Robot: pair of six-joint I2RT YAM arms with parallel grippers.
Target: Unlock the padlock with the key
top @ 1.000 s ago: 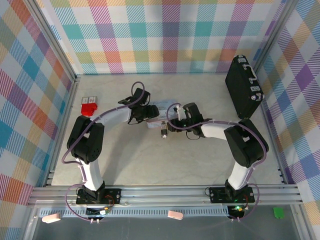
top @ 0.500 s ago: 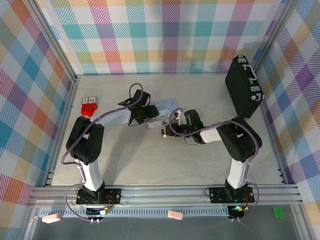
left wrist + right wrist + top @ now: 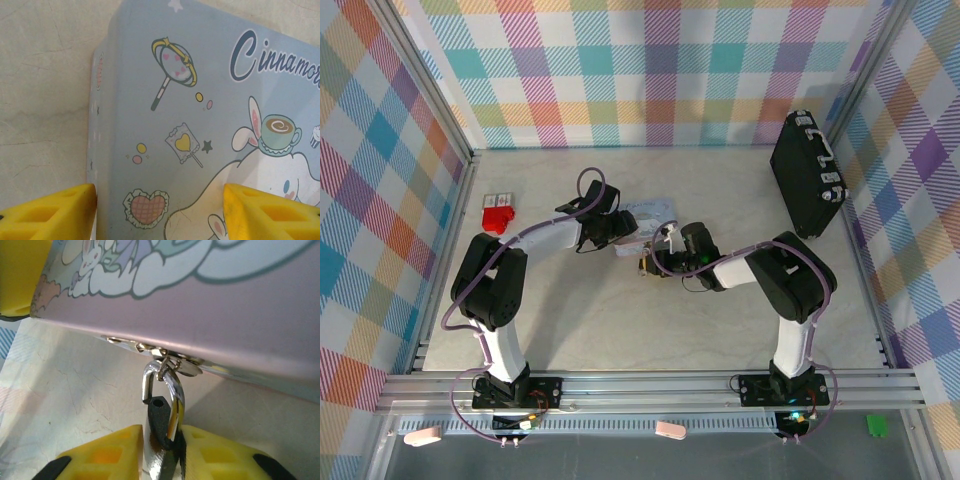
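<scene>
My right claw pinches the padlock, which is hooked on the hasp of the tin. My left claw spreads wide over the tin's corner. The briefcase and the red block sit well apart.

The pale table has a blue tin in the middle, a black case far right and a red block far left.

My left tool over the tin, my right tool and padlock tight beside it, open surface near me, black case far right.
</scene>
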